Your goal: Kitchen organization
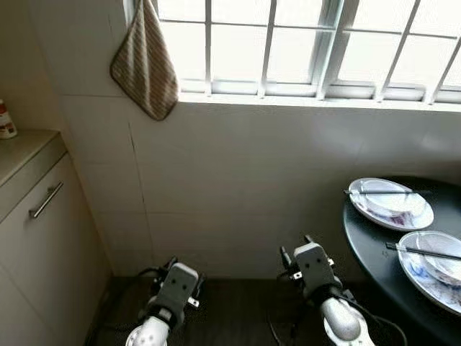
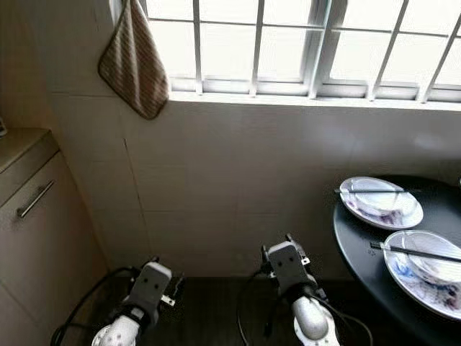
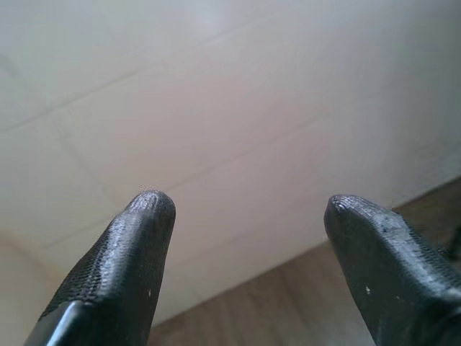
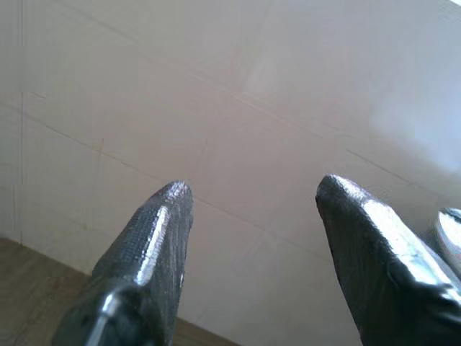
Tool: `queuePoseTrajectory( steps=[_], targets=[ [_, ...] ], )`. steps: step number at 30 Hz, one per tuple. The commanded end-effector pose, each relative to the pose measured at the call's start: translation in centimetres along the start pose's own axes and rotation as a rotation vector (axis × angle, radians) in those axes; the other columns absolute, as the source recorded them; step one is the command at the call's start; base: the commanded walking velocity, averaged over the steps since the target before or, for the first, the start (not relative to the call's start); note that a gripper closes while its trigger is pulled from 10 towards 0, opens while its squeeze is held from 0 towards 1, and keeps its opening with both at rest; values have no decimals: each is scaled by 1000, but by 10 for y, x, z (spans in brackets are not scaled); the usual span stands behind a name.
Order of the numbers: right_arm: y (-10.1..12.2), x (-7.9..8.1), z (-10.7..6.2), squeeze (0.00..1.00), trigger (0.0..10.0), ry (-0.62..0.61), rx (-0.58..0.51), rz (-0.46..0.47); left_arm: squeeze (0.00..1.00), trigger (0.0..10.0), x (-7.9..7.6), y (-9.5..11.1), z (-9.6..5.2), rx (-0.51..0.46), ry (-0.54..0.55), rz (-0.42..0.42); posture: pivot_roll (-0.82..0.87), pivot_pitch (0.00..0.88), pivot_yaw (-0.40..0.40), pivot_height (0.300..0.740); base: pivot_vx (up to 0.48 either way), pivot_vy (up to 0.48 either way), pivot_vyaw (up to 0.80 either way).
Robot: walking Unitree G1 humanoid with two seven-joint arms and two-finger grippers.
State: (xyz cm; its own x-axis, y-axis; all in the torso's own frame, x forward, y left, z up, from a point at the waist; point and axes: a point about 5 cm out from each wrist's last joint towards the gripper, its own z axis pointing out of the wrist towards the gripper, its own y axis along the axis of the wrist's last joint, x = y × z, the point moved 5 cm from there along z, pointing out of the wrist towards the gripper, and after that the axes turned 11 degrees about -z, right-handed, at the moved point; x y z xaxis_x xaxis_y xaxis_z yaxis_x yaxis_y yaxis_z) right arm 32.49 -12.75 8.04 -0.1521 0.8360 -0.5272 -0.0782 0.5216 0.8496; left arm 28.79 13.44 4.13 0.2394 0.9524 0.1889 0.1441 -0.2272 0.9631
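You are facing the tiled wall point(image 1: 238, 180) under the window point(image 1: 310, 43), and what needs tidying sits off to your right: a dark round table point(image 1: 374, 245) with two plates on it. The nearer plate point(image 1: 432, 268) and the farther plate point(image 1: 391, 203) each hold a bowl with chopsticks point(image 1: 382, 192) laid across the top, their long axis running roughly left to right from where you stand. Both plates have a printed blue and purple floral pattern. Your right gripper point(image 4: 252, 209) is clearly the closer one, low and just beside the table edge; its fingers are spread apart with nothing between them, aimed at the wall. The left gripper point(image 3: 248, 216) is likewise parted and bare, well apart from the table. A striped cloth point(image 1: 146, 65) hangs by the window, and a cabinet point(image 1: 43, 238) stands to your left.
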Motion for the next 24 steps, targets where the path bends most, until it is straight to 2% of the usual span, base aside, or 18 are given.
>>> queuePoseTrajectory(
  steps=[1, 4, 9, 13, 16, 21, 24],
  targets=[
    [-5, 0, -1, 0, 10000, 5, 19, -14, 0, 10000, -1, 1, -1, -4, -1, 9, -60, 0, -44, 740, 0, 0, 0],
    [-4, 2, 0, 0, 10000, 12, 13, -42, 0, 10000, -3, 0, 1, -3, -13, 12, -62, 0, -44, 740, 0, 0, 0],
    [0, 2, 1, 0, 10000, 11, -8, -101, 0, 10000, -4, 0, 2, -2, -17, 13, -62, 0, -42, 740, 0, -456, 0],
    [10, -3, 7, 0, 10000, -6, -53, -214, 0, 10000, -4, -1, 3, -2, -14, 11, -60, 0, -45, 740, 0, -480, 0],
    [12, -4, 8, 0, 10000, -9, -66, -238, 0, 10000, -4, -1, 3, -2, -14, 11, -60, 0, -45, 740, 0, -480, 0],
    [20, -5, 14, 0, 10000, 13, -114, -362, 0, 10000, -4, -1, 4, -7, -6, -14, -61, 0, -47, 740, 0, 0, 0],
    [18, -8, 21, 0, 10000, 19, -105, -451, 0, 10000, -4, -1, 5, -6, -7, -15, -58, 0, -48, 740, 0, 0, 0]
  ],
)
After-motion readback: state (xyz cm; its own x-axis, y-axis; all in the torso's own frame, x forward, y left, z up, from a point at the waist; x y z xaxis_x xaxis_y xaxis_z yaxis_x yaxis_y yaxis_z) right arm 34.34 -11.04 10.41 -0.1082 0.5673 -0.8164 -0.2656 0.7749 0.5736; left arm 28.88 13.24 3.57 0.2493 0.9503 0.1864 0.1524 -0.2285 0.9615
